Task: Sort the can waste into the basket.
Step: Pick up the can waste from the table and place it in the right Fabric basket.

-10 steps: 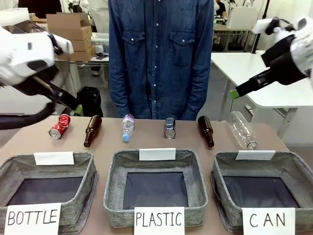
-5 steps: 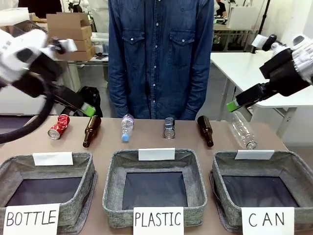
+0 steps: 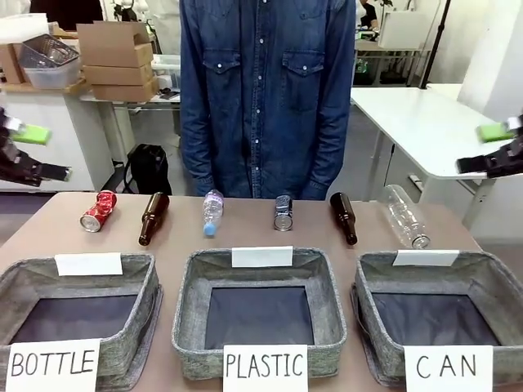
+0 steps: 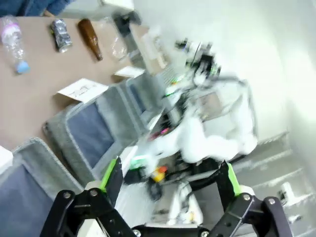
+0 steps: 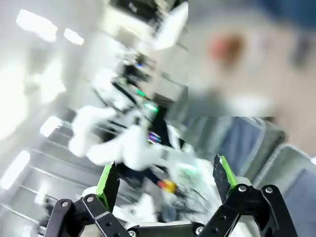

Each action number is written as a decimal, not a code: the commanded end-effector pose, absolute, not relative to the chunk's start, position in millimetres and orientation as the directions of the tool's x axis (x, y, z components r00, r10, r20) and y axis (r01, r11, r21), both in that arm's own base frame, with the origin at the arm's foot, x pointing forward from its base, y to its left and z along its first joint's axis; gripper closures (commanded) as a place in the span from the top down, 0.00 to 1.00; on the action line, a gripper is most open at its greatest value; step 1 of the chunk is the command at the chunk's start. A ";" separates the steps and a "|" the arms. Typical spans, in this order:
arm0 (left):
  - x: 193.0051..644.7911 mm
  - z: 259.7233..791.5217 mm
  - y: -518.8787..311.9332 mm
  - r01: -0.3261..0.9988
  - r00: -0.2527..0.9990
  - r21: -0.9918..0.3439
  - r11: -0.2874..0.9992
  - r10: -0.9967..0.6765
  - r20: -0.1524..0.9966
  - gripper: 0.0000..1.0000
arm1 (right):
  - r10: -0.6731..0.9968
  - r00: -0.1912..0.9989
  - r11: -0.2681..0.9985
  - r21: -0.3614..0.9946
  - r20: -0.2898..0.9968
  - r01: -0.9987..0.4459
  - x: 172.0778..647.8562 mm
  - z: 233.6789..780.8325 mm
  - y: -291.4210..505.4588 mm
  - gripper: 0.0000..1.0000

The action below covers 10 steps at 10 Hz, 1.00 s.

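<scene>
We look across a brown table (image 3: 245,238) at a person in a denim shirt (image 3: 268,98) standing at its far side. Three grey felt baskets line the bottom of the front view, hand-lettered in black on white: the BOTTLE basket (image 3: 135,269) at left, the PLASTIC basket (image 3: 323,269) in the middle, and the CAN basket (image 3: 482,266) at lower right. Behind them, the red can (image 3: 98,211) lies at the left end of a row and the dark can (image 3: 283,213) at its centre, among brown bottles (image 3: 153,218) and clear bottles (image 3: 405,216). The left gripper (image 3: 33,153) at the left edge and the right gripper (image 3: 493,149) at the right edge hang above the table.

In the left wrist view, the left gripper (image 4: 170,180) has its fingers spread, holding nothing; the dark can (image 4: 60,33) sits upper left.

The right wrist view is badly blurred. We see the right gripper (image 5: 165,180) spread wide and nothing legible.
</scene>
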State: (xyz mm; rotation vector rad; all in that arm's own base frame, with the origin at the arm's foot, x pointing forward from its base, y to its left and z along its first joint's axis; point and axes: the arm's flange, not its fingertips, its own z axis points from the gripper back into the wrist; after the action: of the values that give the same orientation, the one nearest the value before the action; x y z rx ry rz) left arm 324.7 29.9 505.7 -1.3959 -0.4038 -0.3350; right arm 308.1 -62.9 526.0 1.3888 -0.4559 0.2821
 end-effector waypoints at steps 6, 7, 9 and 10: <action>324.7 505.7 29.9 0.457 0.886 -0.877 0.147 0.009 0.464 1.00 | -0.073 0.881 0.168 0.876 0.468 -0.451 308.1 526.0 -62.9 1.00; 324.7 505.7 29.9 0.457 0.886 -0.877 0.147 0.009 0.464 1.00 | -0.073 0.881 0.168 0.876 0.468 -0.451 308.1 526.0 -62.9 1.00; 320.1 505.6 29.3 0.435 0.898 -0.886 0.163 0.000 0.441 1.00 | -0.073 0.881 0.168 0.876 0.468 -0.451 308.1 526.0 -62.9 1.00; 323.8 511.6 45.2 0.451 0.862 -0.778 0.437 0.013 0.506 1.00 | -0.073 0.881 0.168 0.876 0.468 -0.451 308.1 526.0 -62.9 1.00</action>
State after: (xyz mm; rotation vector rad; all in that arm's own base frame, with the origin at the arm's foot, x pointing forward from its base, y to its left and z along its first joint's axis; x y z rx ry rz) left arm 323.1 38.7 505.3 -1.2867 -0.4096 -0.3032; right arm 303.0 -64.9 524.9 1.3696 -0.4270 0.2607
